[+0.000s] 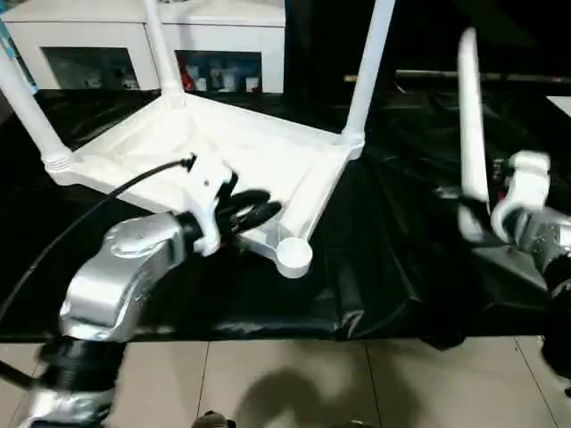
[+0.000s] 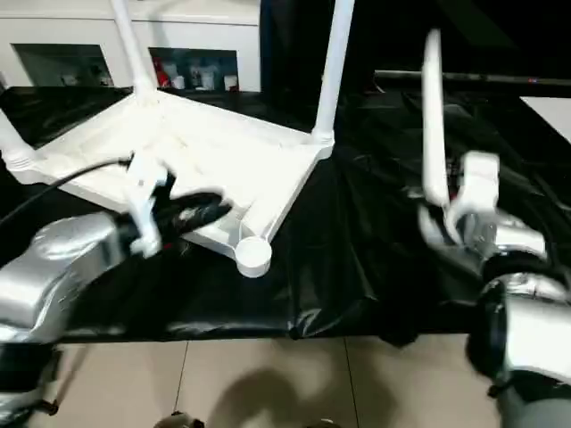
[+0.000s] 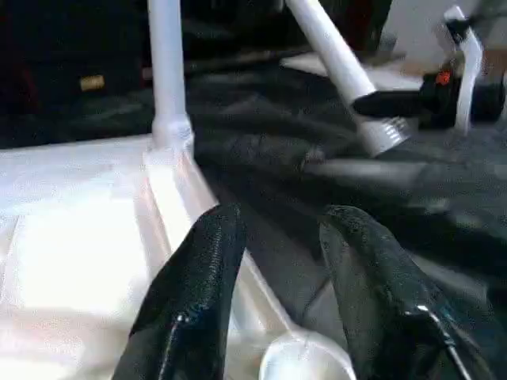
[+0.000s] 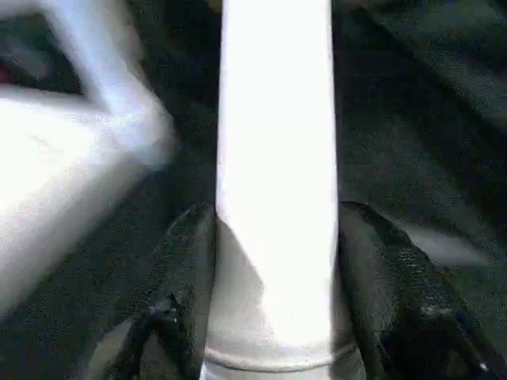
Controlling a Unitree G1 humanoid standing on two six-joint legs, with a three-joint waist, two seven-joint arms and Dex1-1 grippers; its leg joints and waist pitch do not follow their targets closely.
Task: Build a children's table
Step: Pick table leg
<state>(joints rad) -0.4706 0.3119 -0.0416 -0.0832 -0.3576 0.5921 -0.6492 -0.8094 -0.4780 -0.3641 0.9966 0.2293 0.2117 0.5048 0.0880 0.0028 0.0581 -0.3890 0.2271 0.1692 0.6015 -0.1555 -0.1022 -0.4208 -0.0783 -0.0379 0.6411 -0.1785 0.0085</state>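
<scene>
Head stereo downward over table top [image 1: 241, 152]; wrist cameras seemingly close.

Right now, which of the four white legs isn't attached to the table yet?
The leg held upright in the right gripper, off to the right of the tabletop. The other three stand in corner sockets; the near socket is empty.

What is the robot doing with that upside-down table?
It is building a little white table. The table top lies upside down on the black-covered work table, with three legs already standing up in its corner sockets. The right gripper is shut on the fourth leg, holding it upright off to the side. The left gripper is open, right over the table top's near edge by the empty corner socket, where that last leg likely goes.
</scene>
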